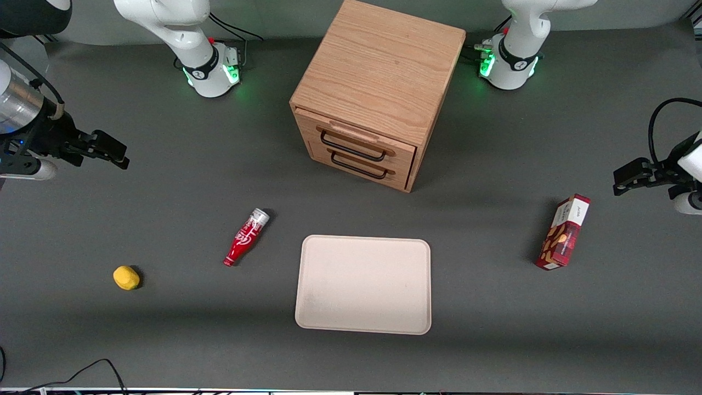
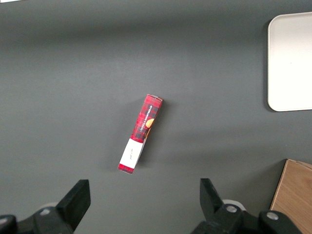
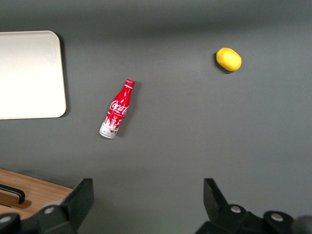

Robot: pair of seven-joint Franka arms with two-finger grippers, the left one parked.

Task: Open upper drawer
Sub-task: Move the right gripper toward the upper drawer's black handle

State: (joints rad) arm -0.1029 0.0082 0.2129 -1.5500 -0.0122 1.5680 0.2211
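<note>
upper drawer closed, claw waiting off to the side

a red bottle (image 1: 246,237) lies on its side on the dark counter (image 1: 164,208) in the lower middle of the front picture, with a yellow lemon-like thing (image 1: 126,277) well apart from it toward the working arm's end. a pale tray (image 1: 363,284) sits nearer the front camera than the wooden cabinet (image 1: 378,71), and a red box (image 1: 563,232) stands toward the parked arm's end. none of these touches the cabinet, and the counter in front of its drawers holds only the tray and the red bottle, set well apart.

the upper drawer (image 1: 359,144) sits flush in the cabinet at the upper middle of the front picture, its black handle (image 1: 351,149) just above the lower drawer (image 1: 359,169) with a matching handle.

the claw (image 1: 104,148) hangs above the counter at the left edge of the front picture, well apart from the cabinet, holding nothing. in the right wrist view its fingers (image 3: 80,200) stand wide apart above bare counter.
</note>
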